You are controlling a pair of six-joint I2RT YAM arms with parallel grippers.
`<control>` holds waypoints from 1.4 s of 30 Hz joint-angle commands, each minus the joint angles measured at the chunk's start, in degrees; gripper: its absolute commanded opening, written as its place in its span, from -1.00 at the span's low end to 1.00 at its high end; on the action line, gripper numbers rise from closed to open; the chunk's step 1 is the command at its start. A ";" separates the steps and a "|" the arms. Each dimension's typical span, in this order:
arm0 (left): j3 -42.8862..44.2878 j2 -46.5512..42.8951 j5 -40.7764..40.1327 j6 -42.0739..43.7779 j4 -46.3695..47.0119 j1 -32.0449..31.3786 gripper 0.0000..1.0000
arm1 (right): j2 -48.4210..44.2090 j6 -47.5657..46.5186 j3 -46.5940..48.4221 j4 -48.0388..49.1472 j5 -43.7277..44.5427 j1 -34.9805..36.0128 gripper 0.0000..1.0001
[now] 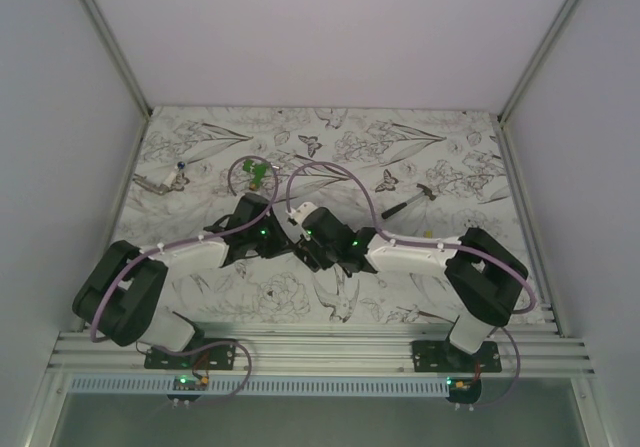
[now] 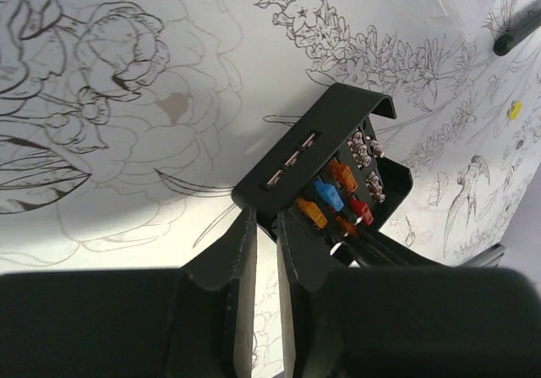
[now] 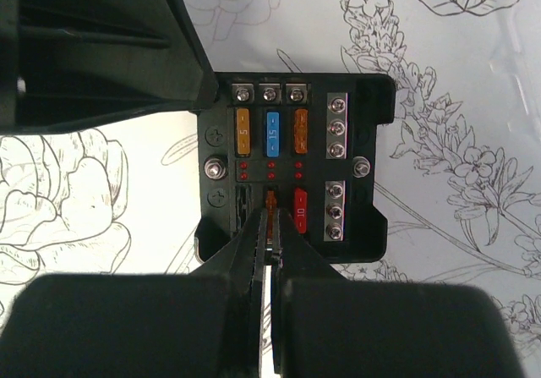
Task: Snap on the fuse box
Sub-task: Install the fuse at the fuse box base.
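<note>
At mid-table, left end effector (image 2: 265,222) grips fuse box (image 2: 331,124), right end effector (image 3: 270,219) pinches orange fuse (image 3: 270,197)

Black fuse box (image 3: 292,175) lies face up, coloured fuses (image 3: 272,134) showing

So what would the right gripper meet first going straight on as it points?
The fuse box: the right gripper points into its lower row, pinching what looks like an orange fuse; contact depth is unclear.
</note>
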 commanded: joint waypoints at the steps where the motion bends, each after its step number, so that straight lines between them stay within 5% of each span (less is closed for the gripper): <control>1: -2.31 -2.45 -2.26 0.33 -2.08 1.84 -0.93 | 4.63 1.50 -3.15 -6.12 -3.15 0.63 -1.00; 23: -1.88 -1.66 0.12 0.86 -2.27 2.06 -0.92 | 1.57 0.94 -4.82 1.77 -1.57 3.44 -0.91; 42: -1.67 -4.71 0.57 1.73 -2.70 2.05 -0.55 | -2.49 4.64 -3.41 0.18 3.10 2.65 -0.70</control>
